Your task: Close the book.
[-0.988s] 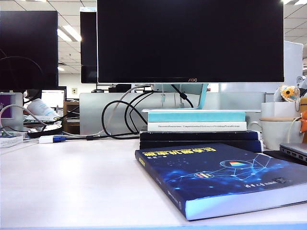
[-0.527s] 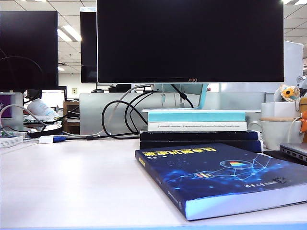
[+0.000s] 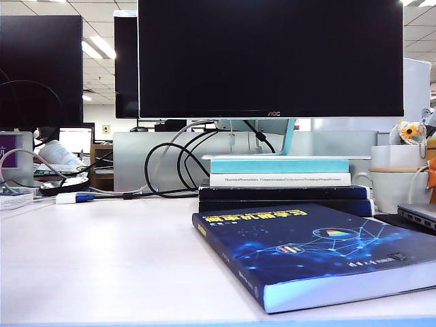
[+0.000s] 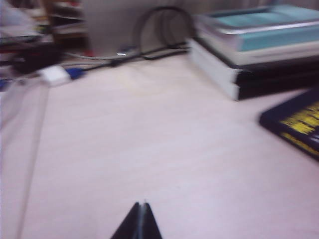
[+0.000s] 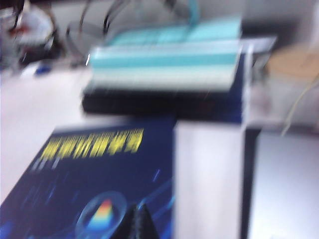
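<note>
The book [image 3: 320, 252] lies flat and closed at the right front of the white table [image 3: 102, 259], its dark blue cover with yellow title characters facing up. Neither gripper shows in the exterior view. In the left wrist view my left gripper [image 4: 141, 204] hangs over bare table, fingertips pressed together, with only a corner of the book [image 4: 296, 124] visible off to one side. In the blurred right wrist view my right gripper [image 5: 139, 209] is above the book's cover [image 5: 89, 184], near the rainbow emblem, its tips together with nothing between them.
Behind the book is a stack of books [image 3: 283, 184] with a teal-and-white one on top, in front of a large monitor [image 3: 269, 58]. Black cables [image 3: 170, 167] loop at the back. A white mug [image 3: 398, 184] and a laptop edge [image 3: 417, 214] sit at the right.
</note>
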